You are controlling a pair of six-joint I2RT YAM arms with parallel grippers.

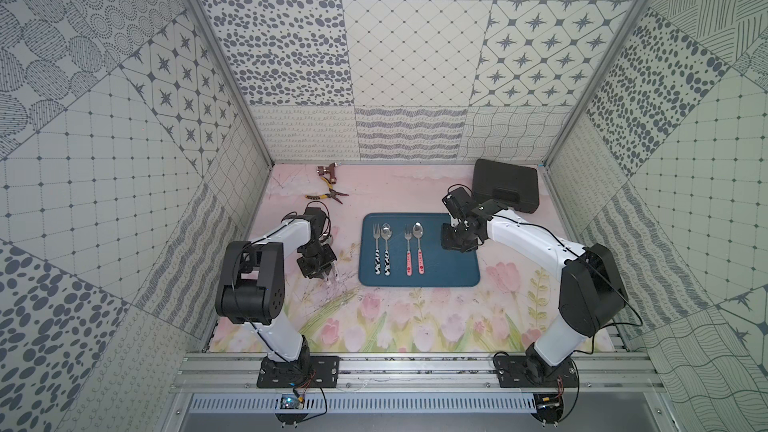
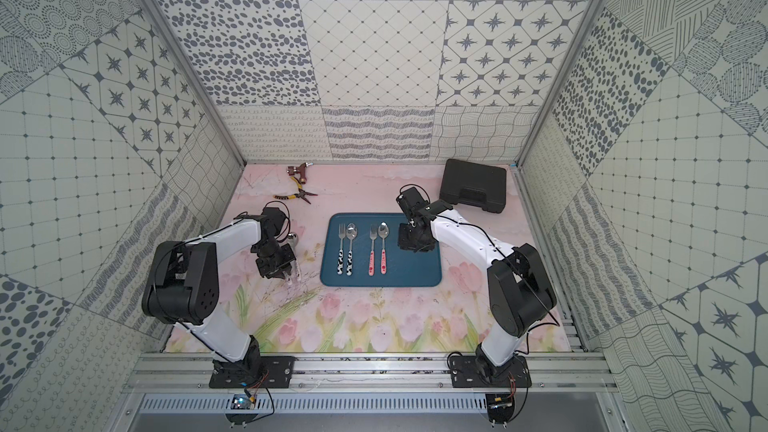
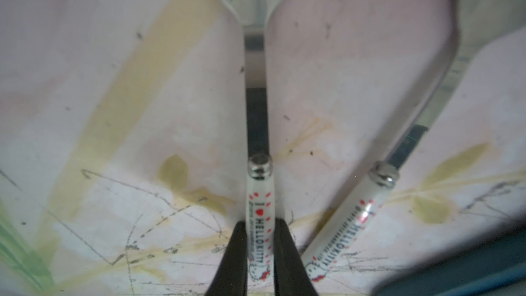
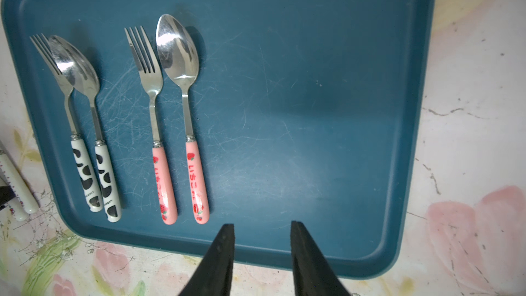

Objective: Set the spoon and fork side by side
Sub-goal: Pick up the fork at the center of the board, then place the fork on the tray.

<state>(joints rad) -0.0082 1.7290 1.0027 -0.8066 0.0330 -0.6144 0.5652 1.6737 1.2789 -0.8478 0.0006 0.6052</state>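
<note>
The left gripper clamps the white fork by its handle. The right gripper hangs spread above the blue tray.

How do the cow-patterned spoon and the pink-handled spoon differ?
Handle: the cow-patterned spoon has white with black patches; the pink-handled spoon has pink with red strawberries. Pose: the cow-patterned spoon's bowl overlaps the tines of the cow-patterned fork; the pink-handled spoon lies beside the pink-handled fork without overlap. Both lie on the blue tray, handles toward the robot.
</note>
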